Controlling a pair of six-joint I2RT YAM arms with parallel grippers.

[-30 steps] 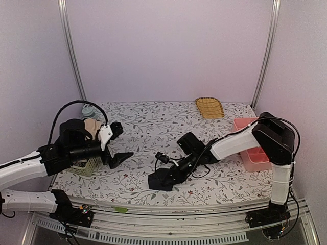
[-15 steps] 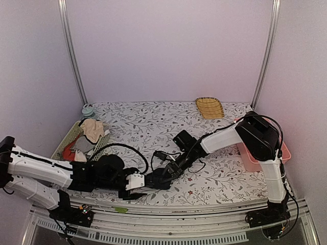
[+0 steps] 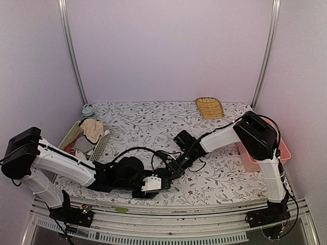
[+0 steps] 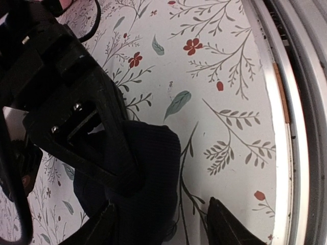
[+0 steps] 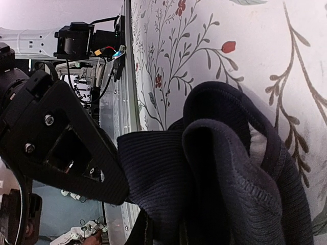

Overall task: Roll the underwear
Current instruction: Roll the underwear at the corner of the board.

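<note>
— Found the black underwear (image 4: 150,168) bunched on the tabletop (image 4: 230,102) by its near edge, pinched in the right fingers (image 4: 102,143), straddled by the spread left fingers (image 4: 225,227).
— Feared what?
— Closing on one layer only, or knocking the right fingers; could have undone the fold.

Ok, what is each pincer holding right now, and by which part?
Right pincer: the black underwear, pinched at a bunched fold. Left pincer: open astride the same cloth, nothing gripped yet.
</note>
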